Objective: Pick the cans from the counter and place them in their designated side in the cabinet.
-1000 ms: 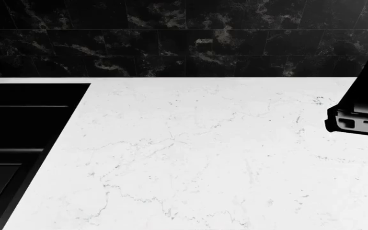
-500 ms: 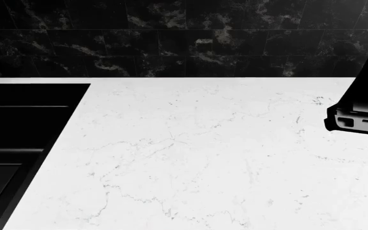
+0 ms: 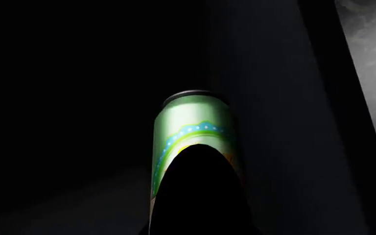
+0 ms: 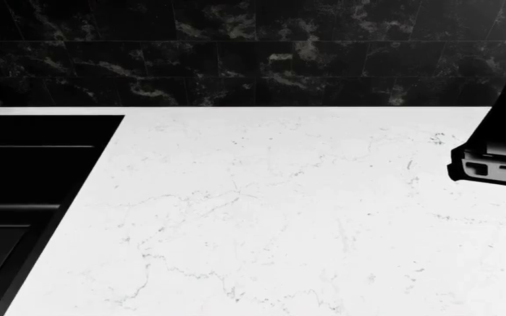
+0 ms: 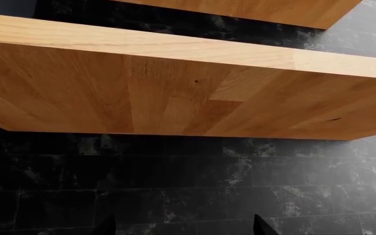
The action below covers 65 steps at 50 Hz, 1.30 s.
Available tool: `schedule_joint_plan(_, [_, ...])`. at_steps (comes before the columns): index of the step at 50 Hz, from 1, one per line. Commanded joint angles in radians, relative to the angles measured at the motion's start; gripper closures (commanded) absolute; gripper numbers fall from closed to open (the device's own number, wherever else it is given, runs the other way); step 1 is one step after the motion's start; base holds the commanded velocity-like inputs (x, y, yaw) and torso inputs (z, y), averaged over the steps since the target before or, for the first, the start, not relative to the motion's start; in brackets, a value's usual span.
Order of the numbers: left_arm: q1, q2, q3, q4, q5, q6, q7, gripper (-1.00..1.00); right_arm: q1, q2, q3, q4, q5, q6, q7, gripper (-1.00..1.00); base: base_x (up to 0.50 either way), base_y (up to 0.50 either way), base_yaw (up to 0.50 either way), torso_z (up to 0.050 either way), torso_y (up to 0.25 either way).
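Note:
The left wrist view shows a tall slim green can point(image 3: 195, 125) standing upright in a dark enclosed space. A black rounded shape, part of my left gripper point(image 3: 201, 205), covers the can's lower half. How the jaws stand cannot be made out in the dark. My right gripper point(image 5: 182, 227) is open, with two dark fingertips point(image 5: 106, 227) spread wide and nothing between them. It points at the black tiled wall below the wooden cabinet point(image 5: 175, 88). No can stands on the white marble counter point(image 4: 279, 210) in the head view.
A black sink point(image 4: 24, 171) is set into the counter at the left. Black marbled wall tiles point(image 4: 253, 59) run behind the counter. Part of my right arm point(image 4: 499, 151) hangs over the counter's right edge. A second wooden board point(image 5: 253, 10) sits above the cabinet's underside.

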Motion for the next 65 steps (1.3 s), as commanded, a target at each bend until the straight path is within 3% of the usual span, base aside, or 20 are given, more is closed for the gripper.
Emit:
schedule_joint_plan(1, [0.112,-0.011,-0.028,0.039,-0.122,-0.143,-0.023,1.00,0.005,-0.004,0.005,-0.002,0.005,0.004,-0.001,-1.00,0.00,0.00,0.00,0.000,0.000])
schedule_joint_plan(8, [0.111,-0.009,-0.028,0.035,-0.122,-0.145,-0.022,1.00,0.007,-0.004,0.007,-0.002,0.008,0.004,-0.002,-1.00,0.00,0.00,0.00,0.000,0.000])
schedule_joint_plan(9, [0.112,-0.009,-0.027,0.034,-0.122,-0.147,-0.021,-1.00,0.007,-0.004,0.007,-0.001,0.008,0.004,-0.003,-1.00,0.00,0.00,-0.01,0.000,0.000])
schedule_joint_plan(30, [0.124,-0.016,-0.029,0.066,-0.124,-0.158,-0.030,-1.00,0.004,-0.001,0.009,-0.002,0.008,0.003,-0.002,-1.00,0.00,0.00,0.00,0.000,0.000])
schedule_joint_plan(47, [0.316,-0.139,-0.068,0.629,-0.242,-0.455,-0.128,-1.00,-0.008,-0.002,0.005,0.001,-0.001,-0.008,0.001,-1.00,0.00,0.00,0.00,0.000,0.000])
schedule_joint_plan(65, [0.437,-0.246,-0.081,0.978,-0.279,-0.590,-0.225,-1.00,-0.010,0.002,0.007,0.003,0.001,-0.013,-0.003,-1.00,0.00,0.00,0.00,0.000,0.000])
